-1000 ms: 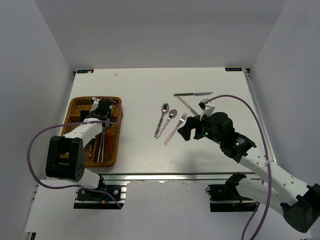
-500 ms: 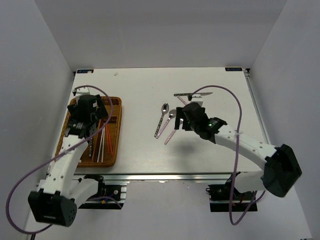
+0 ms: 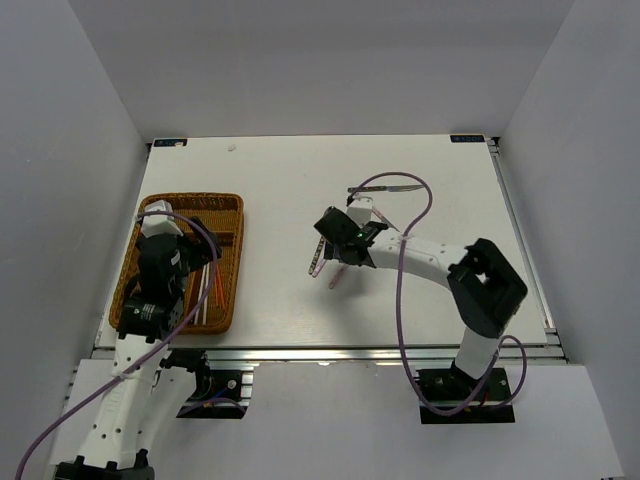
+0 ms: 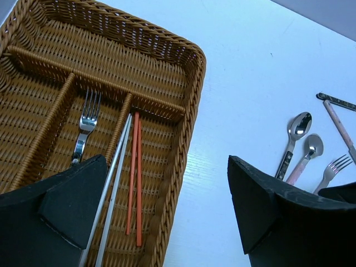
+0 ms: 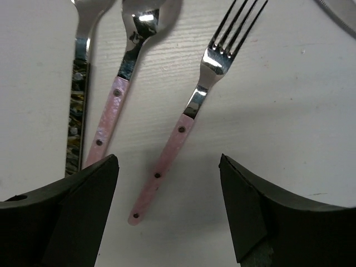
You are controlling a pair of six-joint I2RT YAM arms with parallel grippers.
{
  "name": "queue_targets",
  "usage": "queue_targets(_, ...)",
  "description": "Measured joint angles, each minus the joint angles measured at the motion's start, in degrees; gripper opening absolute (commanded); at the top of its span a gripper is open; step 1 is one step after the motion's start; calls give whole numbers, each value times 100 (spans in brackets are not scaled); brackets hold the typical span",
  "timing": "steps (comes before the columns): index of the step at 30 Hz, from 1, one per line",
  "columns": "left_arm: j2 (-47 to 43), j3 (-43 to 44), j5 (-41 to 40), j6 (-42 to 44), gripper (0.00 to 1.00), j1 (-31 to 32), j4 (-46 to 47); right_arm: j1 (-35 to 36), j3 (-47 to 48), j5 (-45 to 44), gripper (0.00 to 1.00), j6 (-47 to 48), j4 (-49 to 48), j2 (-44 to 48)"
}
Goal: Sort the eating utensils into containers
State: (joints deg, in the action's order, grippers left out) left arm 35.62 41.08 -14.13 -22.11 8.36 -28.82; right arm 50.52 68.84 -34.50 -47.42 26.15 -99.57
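Observation:
The brown wicker tray (image 3: 190, 197) lies at the left. In the left wrist view its slots (image 4: 189, 111) hold a silver fork (image 4: 86, 119), red chopsticks (image 4: 134, 167) and white chopsticks (image 4: 114, 183). My left gripper (image 4: 167, 161) hovers open and empty above the middle of the tray. On the table lie a dark-handled spoon (image 5: 78, 111), a pink-handled spoon (image 5: 119, 94) and a pink-handled fork (image 5: 183, 128). My right gripper (image 5: 168, 167) is open low over them. Its fingers stand on either side of the fork's handle without touching it.
A dark-handled knife (image 3: 385, 188) and a pink-handled knife (image 4: 336, 122) lie just behind the right gripper (image 3: 340, 245). The right arm's purple cable (image 3: 415, 200) loops over them. Grey walls close in the table on three sides.
My left arm has risen higher over the tray, with its jaws now wide. My right gripper has swung left and down over the pink-handled fork.

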Motion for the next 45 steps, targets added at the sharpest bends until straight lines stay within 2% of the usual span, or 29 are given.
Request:
queue_targets(7,-184,-76,33,-42,98,52,92,24,92,7,71,-282,210,-721)
queue_targets(9,-197,-76,55,-42,98,90,107,24,92,26,63,-317,208,-831)
queue_targets(11,-195,-79,96,-44,98,116,107,24,94,33,47,-363,166,-927)
queue_targets(14,-188,-85,142,-42,98,127,107,24,177,52,36,-407,42,-1012)
queue_targets(19,-114,-87,219,-42,98,144,151,-4,-90,175,13,-481,-358,-874)
queue_targets(22,9,-87,409,-28,98,153,186,-33,-518,297,9,-490,-555,-540)
queue_targets(24,140,-87,638,-46,98,155,214,-48,-804,315,3,-452,-507,-262)
queue_targets(28,501,-96,1576,-374,98,160,461,-52,-1051,264,0,-245,-234,452)
queue_targets(32,750,-433,2638,-1145,98,291,1447,-37,-1067,151,0,24,-227,1353)
queue_targets(34,831,-686,2920,-1615,98,573,2052,-11,-1172,278,0,319,-466,1818)
queue_targets(38,1388,-732,2970,-2212,98,1694,2988,129,-1547,839,0,802,-964,2579)
queue_targets(40,1871,-531,2839,-2310,98,2205,3147,286,-1602,1071,0,1023,-1123,2780)
queue_targets(45,2570,-208,2404,-2538,95,2671,3392,756,-1596,1235,0,1368,-1416,2988)
